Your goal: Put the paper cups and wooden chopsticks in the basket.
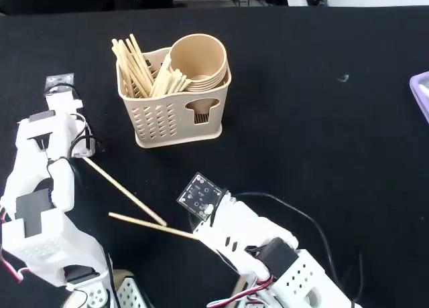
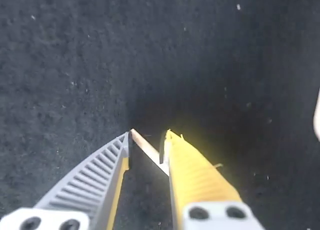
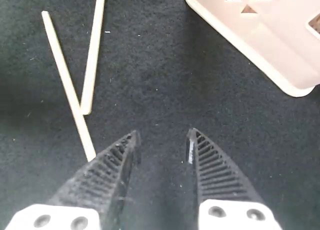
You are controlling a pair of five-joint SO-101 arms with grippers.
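A beige slotted basket (image 1: 175,119) stands at the back middle of the black table. It holds nested paper cups (image 1: 198,59) and a bundle of wooden chopsticks (image 1: 137,70). Two loose chopsticks lie in front of it: one (image 1: 125,191) slanting, one (image 1: 154,226) nearly level. My left gripper (image 1: 84,152) is part open around the far-left end of the slanting chopstick (image 2: 148,150), low at the table. My right gripper (image 3: 162,136) is open just above the table, beside the near end of one chopstick (image 3: 67,87), with the other (image 3: 95,50) farther off. The basket's corner (image 3: 270,35) lies ahead of it.
A purple object (image 1: 421,94) pokes in at the right edge of the table. Both arm bases crowd the front edge, the left arm (image 1: 40,187) along the left side and the right arm (image 1: 268,254) at the front middle. Bare black cloth spreads right of the basket.
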